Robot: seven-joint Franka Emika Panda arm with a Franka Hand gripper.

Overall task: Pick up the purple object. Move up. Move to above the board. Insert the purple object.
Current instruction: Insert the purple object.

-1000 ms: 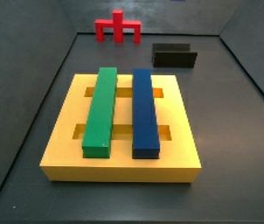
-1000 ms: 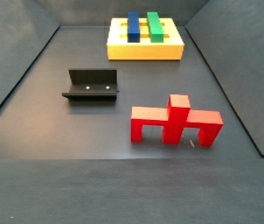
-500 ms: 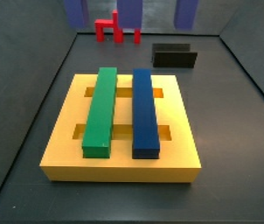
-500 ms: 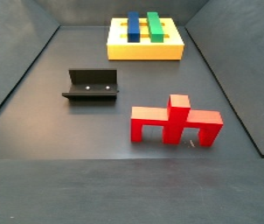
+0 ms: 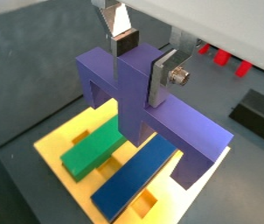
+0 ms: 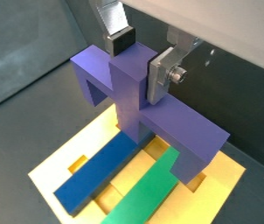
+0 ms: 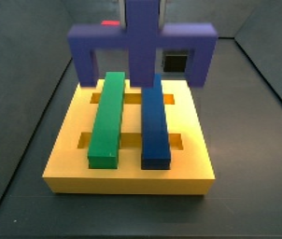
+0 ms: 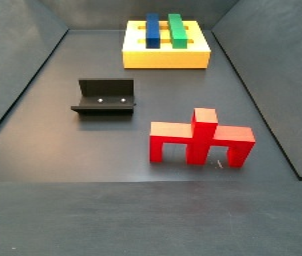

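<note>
Big change since half a second ago: in a side view a matte purple bridge-shaped block [image 7: 141,42] now hangs at the top centre of the frame, where a red bridge piece and a dark fixture showed before.

Both wrist views show the tool [image 5: 141,59] clamped on the purple block's upright stem, one silver finger plate on each side. Gripping the stem makes sense to me, since it leaves both legs free to go down.

The purple block sits over the far end of the thick yellow slotted board [image 7: 131,173], legs down and stem up. Its wide crossbar runs left to right in that side view, square across the long green bar [image 7: 106,117] and long blue bar [image 7: 156,117]. The legs look clear of the board, not seated yet, though I can't tell by how much.

The dark fixture [image 7: 188,61] peeks out between the legs, further back. Weirdly, a side view shows just the board [image 8: 167,60], the fixture and a red bridge piece [image 8: 201,140] on the grey counter [image 8: 34,140], with no tool or purple block.
</note>
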